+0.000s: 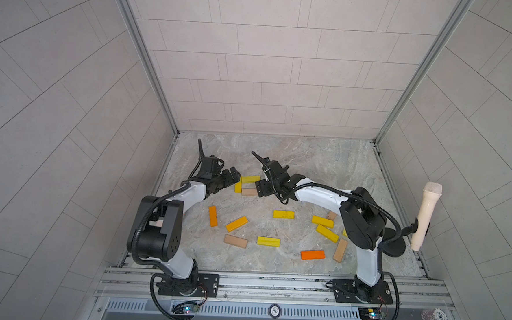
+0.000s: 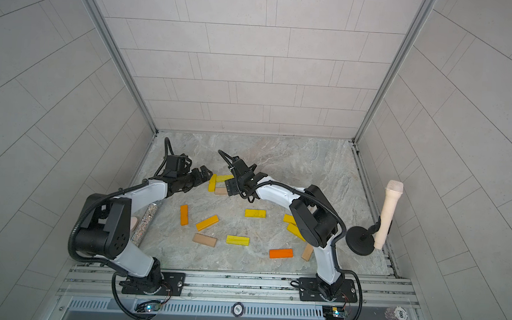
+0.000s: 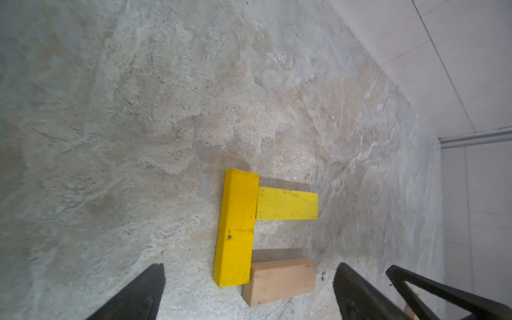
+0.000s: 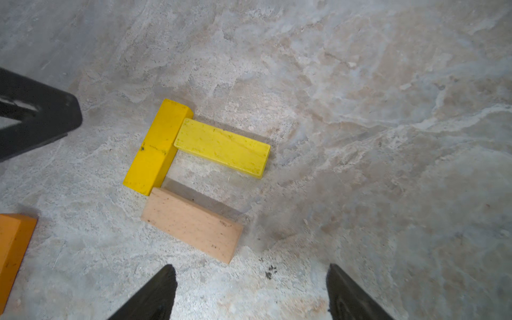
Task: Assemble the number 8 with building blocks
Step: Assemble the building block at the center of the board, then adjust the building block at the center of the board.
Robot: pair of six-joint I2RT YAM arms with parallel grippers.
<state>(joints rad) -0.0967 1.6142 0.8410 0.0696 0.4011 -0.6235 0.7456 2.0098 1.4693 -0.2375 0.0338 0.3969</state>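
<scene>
On the desk [image 1: 324, 161], 3 building blocks [image 1: 249, 192] form a bracket: 1 end bar [image 3: 235, 230] with 2 bars against it, side by side. Just left of the bracket sits the left gripper [image 1: 235, 175], just right of it the right gripper [image 1: 259, 189]. The loose blocks [image 1: 283, 214] lie scattered in front of it.

Three building blocks [image 4: 221, 146] form C-shape; rest scattered flat.

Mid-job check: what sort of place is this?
Probably a robot test booth, not a real room: grey tile-print wall panels, a bare aluminium corner post, and a slotted aluminium mounting rail.
</scene>
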